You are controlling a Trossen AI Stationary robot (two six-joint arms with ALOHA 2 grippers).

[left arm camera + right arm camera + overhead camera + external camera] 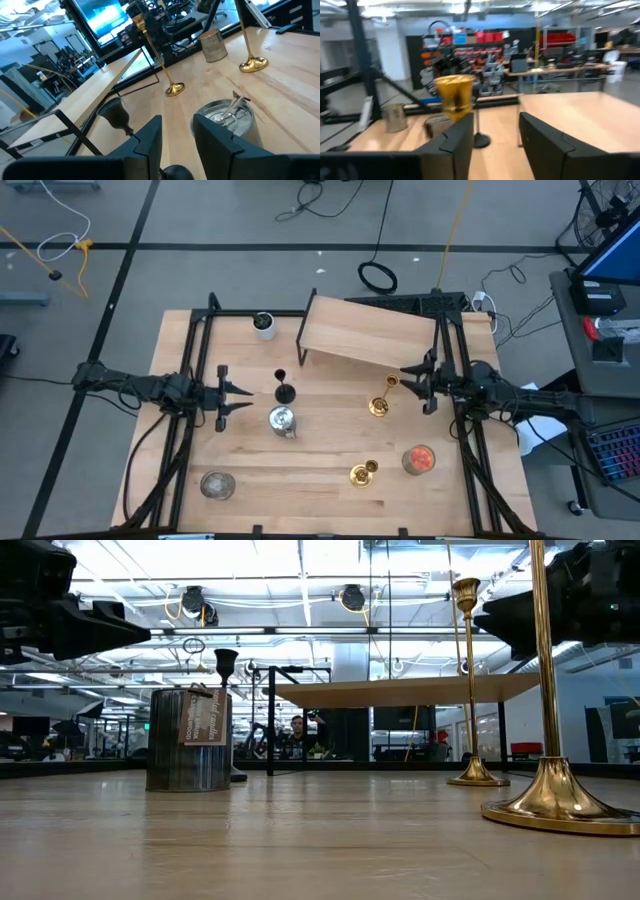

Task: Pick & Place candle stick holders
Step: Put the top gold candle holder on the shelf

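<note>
Writing on the tag of the silvery cup (pixel 188 740) is unreadable. Right pincer (pixel 411 378) stands spread beside a brass holder (pixel 381 399); left pincer (pixel 243 399) spread, empty, above the worktop (pixel 320 470).

Three candle stick holders (pixel 379 406) upright, scattered on tabletop.

— What stands on the wooden counter (pixel 320 470)?
— A raised wooden shelf (pixel 368 333), white cup (pixel 264 325), black stemmed holder (pixel 284 389), two brass holders (pixel 380 402) (pixel 363 472), two silvery cups (pixel 282 420) (pixel 217 484), one orange-red cup (pixel 419 460).
</note>
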